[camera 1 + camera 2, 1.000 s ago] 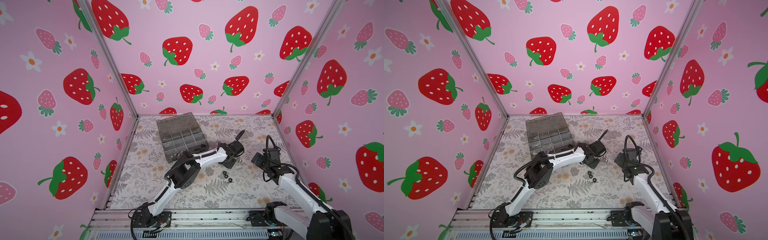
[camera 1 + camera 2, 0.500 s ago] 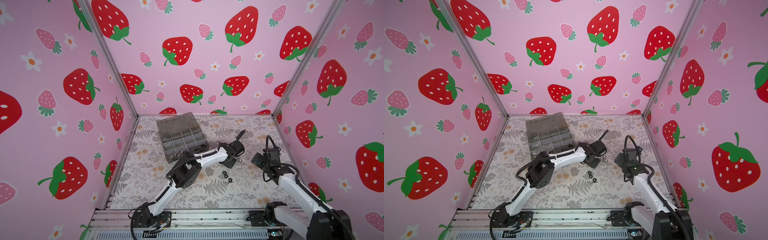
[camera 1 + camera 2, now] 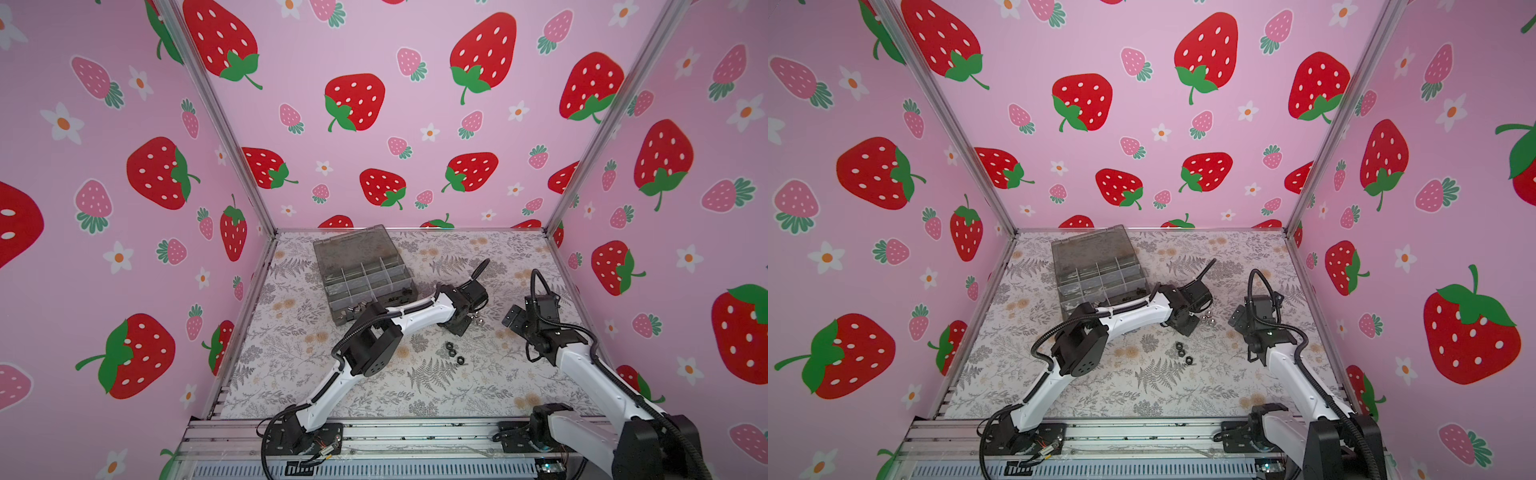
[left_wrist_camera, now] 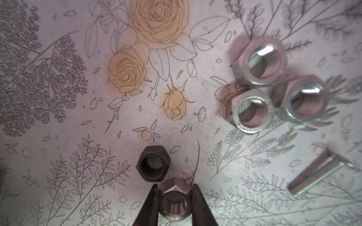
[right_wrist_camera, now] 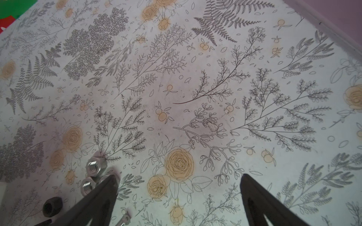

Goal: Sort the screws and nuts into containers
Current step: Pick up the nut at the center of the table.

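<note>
Silver nuts (image 4: 240,68): bright, shiny metal
Black nut (image 4: 154,151): dull, dark metal
Screw (image 4: 321,170): pale, threaded metal
Organiser box (image 3: 353,249): smoky translucent plastic

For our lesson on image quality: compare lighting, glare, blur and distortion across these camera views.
Both top views: even light; wide-angle lens splays the corner posts. Left wrist view: pinkish cast, glare on the threads of the silver nuts, screw soft, clamped nut at the left tool dimmer. Right wrist view: mat sharp, right tool a dark silhouette.
</note>
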`<action>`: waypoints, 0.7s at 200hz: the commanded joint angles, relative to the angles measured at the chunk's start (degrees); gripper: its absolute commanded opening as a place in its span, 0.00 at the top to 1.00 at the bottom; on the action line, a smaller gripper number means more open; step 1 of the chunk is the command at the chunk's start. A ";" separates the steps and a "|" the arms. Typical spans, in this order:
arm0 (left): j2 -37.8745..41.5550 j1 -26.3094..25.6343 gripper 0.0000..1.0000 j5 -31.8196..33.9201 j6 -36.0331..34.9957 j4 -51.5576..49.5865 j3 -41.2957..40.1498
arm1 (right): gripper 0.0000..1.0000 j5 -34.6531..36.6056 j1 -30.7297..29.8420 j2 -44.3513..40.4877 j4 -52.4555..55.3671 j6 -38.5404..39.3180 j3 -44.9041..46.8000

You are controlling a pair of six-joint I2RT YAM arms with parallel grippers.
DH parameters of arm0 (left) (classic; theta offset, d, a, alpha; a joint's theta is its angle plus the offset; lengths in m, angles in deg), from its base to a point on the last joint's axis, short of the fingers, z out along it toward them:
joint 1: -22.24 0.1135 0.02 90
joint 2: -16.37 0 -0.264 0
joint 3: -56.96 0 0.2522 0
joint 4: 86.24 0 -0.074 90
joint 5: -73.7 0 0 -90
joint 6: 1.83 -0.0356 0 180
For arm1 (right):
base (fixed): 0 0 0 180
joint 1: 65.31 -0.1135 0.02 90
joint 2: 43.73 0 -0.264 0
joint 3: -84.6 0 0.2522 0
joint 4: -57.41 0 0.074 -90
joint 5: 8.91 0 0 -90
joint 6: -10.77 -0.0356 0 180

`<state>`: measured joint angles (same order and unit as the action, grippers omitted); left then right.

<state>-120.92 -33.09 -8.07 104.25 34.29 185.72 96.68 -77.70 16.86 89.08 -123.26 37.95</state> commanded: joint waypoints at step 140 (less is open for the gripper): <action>3.26 1.54 0.99 -1.57 -0.01 -3.76 -7.82 | 0.00 0.93 -0.24 -4.74 2.78 -1.91 -0.28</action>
<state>-117.08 -31.87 -9.07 104.03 34.01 179.47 96.75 -77.70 12.60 91.81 -124.22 36.25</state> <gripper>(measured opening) 0.274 0.995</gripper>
